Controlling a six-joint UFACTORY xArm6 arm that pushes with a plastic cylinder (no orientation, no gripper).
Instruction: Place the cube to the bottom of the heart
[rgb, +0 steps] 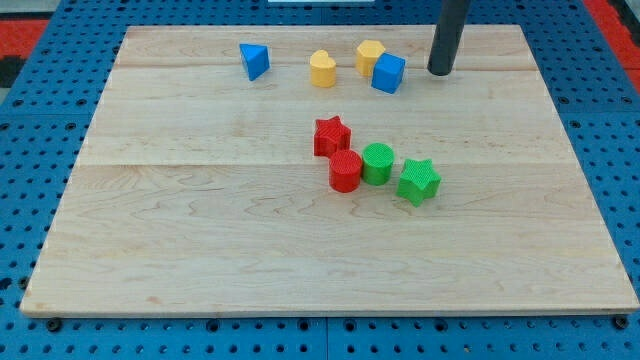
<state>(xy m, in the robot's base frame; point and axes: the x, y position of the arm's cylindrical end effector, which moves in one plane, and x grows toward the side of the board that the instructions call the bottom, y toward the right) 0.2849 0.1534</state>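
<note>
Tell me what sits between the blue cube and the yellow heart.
In the camera view, the yellow hexagonal block sits partly between the blue cube and the yellow heart, touching the cube.

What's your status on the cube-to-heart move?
My tip right of blue cube, apart. Cube touching yellow hexagon. Yellow heart to its left; nothing below it.
</note>
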